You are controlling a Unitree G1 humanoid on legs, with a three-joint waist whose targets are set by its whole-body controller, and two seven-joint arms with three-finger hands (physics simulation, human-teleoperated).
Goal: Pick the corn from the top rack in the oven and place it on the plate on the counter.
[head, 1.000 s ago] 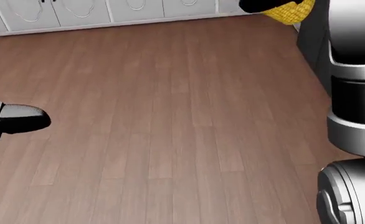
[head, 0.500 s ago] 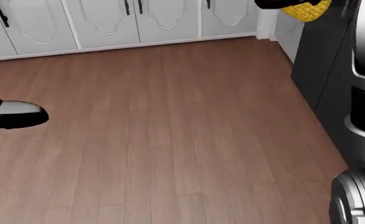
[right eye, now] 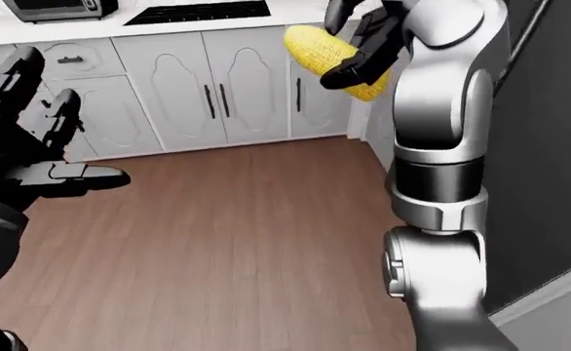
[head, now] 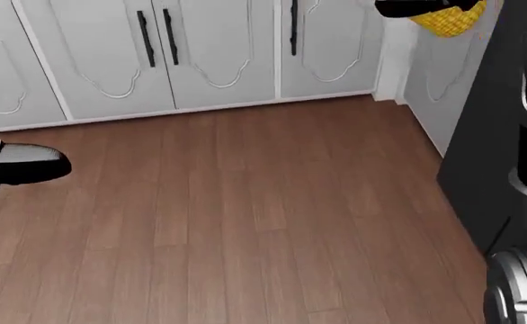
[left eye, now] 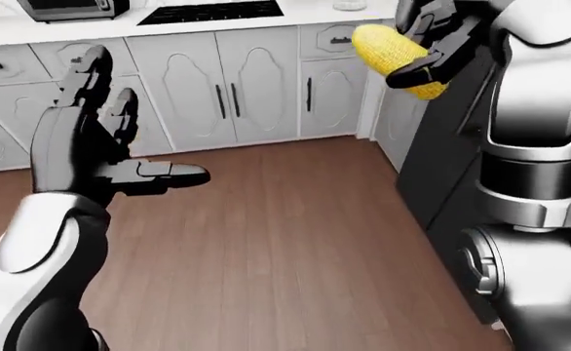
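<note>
Right hand: raised high at the upper right of the left-eye view, black fingers closed round the corn, which sits tilted, one end pointing up-left.
Left hand: held up at the left, palm spread, fingers apart and gripping nothing; one finger points right over the floor.
Floor: brown wood planks filling most of the head view.
Cabinets: white panelled doors with dark handles along the top, meeting the floor at a white plinth.
Dark appliance: tall black face down the right side, beside the right arm.
Cooktop: flat black, on the white counter above the cabinets.
Microwave: at the counter's top left, only partly in view.
Corn: in the air, above the floor, close to the cabinet corner.
</note>
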